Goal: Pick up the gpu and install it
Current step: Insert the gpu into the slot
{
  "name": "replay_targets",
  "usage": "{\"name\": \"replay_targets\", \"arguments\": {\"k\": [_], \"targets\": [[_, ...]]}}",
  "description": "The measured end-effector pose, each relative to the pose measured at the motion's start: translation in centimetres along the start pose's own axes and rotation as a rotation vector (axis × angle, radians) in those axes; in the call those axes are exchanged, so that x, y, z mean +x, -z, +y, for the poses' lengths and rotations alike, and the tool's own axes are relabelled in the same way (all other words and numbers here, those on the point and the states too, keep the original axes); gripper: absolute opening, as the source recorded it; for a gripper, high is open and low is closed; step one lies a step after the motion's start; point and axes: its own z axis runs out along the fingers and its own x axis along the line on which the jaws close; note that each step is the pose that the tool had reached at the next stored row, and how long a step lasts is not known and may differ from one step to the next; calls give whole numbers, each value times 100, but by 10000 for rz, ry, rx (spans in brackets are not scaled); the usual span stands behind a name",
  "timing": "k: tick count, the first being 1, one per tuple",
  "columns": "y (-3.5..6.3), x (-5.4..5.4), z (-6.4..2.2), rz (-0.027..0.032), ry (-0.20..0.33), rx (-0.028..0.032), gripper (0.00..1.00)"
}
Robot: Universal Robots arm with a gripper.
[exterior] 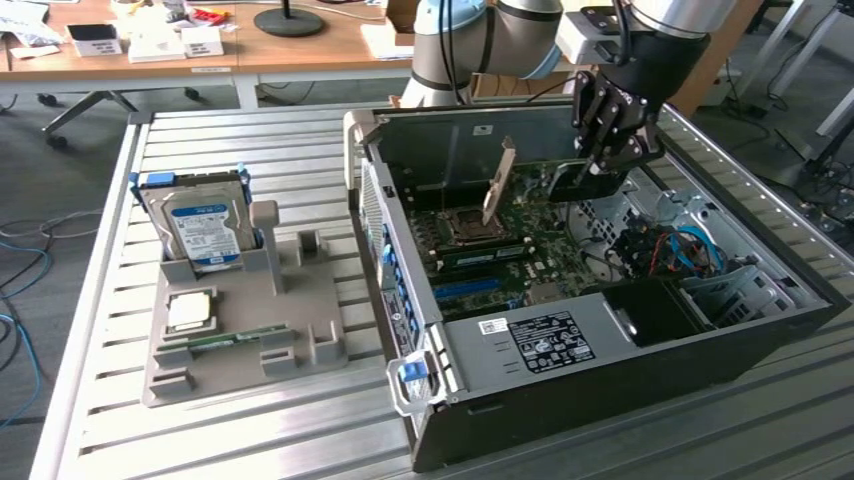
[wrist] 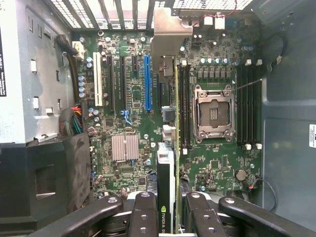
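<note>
Between the fingers of the tool [wrist: 170,222], clamped tight: the gpu [wrist: 166,170], held on edge with its bracket [wrist: 170,34] farthest from the tool. Hung over the motherboard [wrist: 222,168], likely so the contact edge faced the blue slot [wrist: 147,81] alongside.

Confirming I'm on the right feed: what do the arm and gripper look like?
The arm is silver-grey tubing with pale blue joint caps, ending in a black wrist. The black metal gripper has linked fingers dotted with round pivot pins.
</note>
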Motion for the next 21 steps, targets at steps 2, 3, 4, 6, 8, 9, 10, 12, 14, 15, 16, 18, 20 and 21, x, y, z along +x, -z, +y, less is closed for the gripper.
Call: {"name": "replay_targets", "arguments": {"k": [2, 3, 4, 6, 8, 9, 10, 12, 14, 15, 16, 18, 20, 21], "targets": [[-1, 0, 3, 0, -2, 0, 27], [-4, 0, 5, -2, -2, 1, 27], [-6, 1, 6, -2, -1, 0, 27], [-6, 1, 6, 0, 0, 0, 27], [-6, 1, 6, 0, 1, 0, 27], [-6, 1, 8, 1, 0, 0, 27], [-8, 1, 12, 1, -2, 0, 27], [-10, 2, 13, 0, 1, 0, 27], [-10, 2, 13, 0, 0, -1, 27], [-10, 2, 13, 0, 0, 0, 27], [-15, 2, 13, -3, 1, 0, 27], [-22, 3, 14, -1, 2, 0, 27], [-22, 3, 15, 1, 0, -1, 27], [-22, 3, 15, 0, 0, -1, 27]]}}
